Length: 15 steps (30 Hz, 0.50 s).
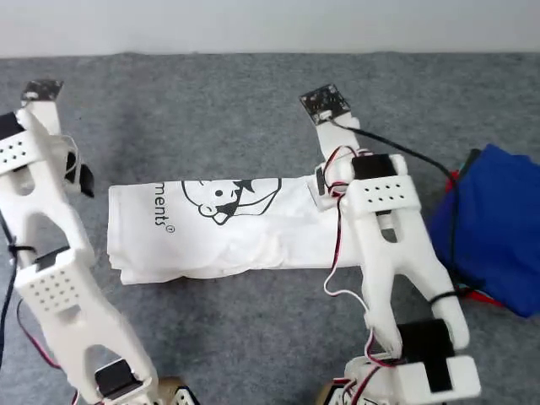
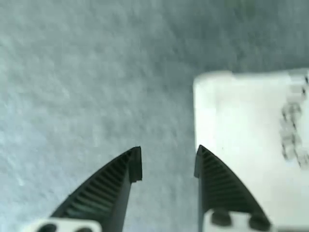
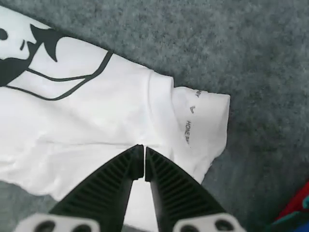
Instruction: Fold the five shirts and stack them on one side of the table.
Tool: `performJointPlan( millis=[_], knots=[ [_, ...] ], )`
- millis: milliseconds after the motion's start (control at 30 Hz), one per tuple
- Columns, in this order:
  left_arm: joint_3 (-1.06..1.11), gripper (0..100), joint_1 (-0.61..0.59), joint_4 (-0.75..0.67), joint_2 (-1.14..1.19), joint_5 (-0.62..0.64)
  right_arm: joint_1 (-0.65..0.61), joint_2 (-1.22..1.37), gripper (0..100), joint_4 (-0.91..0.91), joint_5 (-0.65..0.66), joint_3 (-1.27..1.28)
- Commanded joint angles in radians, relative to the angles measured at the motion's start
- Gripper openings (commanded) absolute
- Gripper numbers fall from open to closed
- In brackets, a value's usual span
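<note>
White shirt (image 1: 219, 232): lies flat in the middle of the table (image 1: 253, 93). It is folded lengthwise into a long band, print facing up, with the collar end toward the right arm.
Left end effector (image 2: 168, 157): released, fingers spread. It sits at the shirt's hem end with one finger over the cloth edge and the other over bare table, apparently placed to take that end.
Right end effector (image 3: 144, 154): clenched, tips together low over the shirt just beside the collar. Whether cloth is pinched between them cannot be told. It is moving above this end.
Blue pile (image 1: 494, 224): folded cloth with red showing beneath, at the table's right side. It is likely the stack of finished shirts.
Step in hand: probably the crosswise fold, with one arm at each end of the band.
</note>
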Motion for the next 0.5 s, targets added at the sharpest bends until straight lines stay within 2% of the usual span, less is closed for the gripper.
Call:
performJointPlan(
  millis=[0,233,467],
  knots=[
    [0.229,18,0.023,0.017,-0.187,-0.029,-0.004,-0.085,0.9,0.116,0.0,-0.081],
    [0.476,21,0.071,-0.112,-0.233,-0.044,0.031,-0.197,1.0,0.328,0.002,-0.124],
    [0.515,26,0.158,-0.169,-0.229,-0.041,0.226,-0.332,1.5,0.467,0.003,-0.123]
  ],
)
